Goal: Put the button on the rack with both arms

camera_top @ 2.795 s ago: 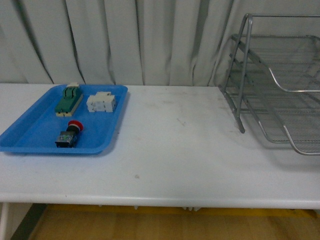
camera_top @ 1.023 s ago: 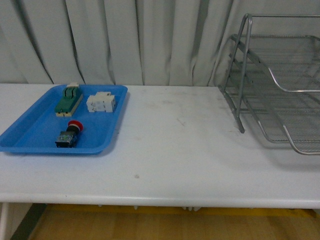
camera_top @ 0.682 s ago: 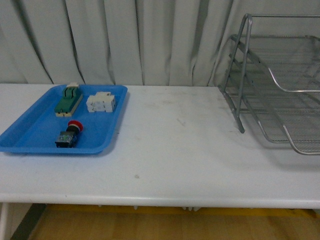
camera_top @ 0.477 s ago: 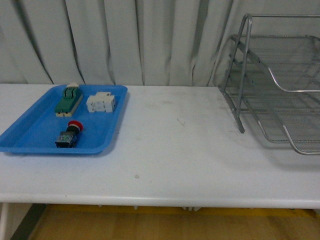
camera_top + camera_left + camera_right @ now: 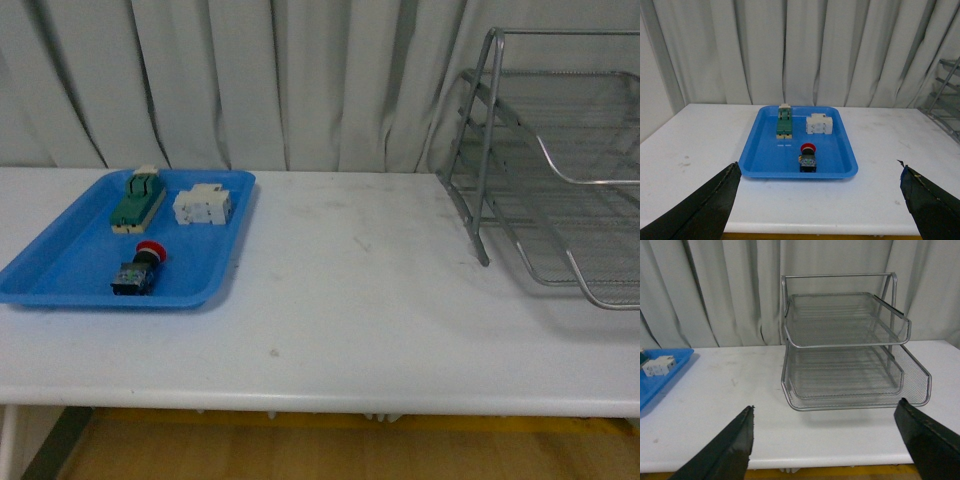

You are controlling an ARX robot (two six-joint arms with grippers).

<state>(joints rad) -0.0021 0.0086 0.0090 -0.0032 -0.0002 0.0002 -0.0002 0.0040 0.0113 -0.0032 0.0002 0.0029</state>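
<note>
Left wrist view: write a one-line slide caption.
Open left gripper faces blue tray holding button, green switch and white block.

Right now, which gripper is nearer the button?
Left. The left gripper, open, faces the button lying in the blue tray straight ahead. The right gripper, open, faces the rack; the button is outside its view.

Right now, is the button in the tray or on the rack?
In the tray: the button lies on the tray floor, and the rack tiers that show are bare.
</note>
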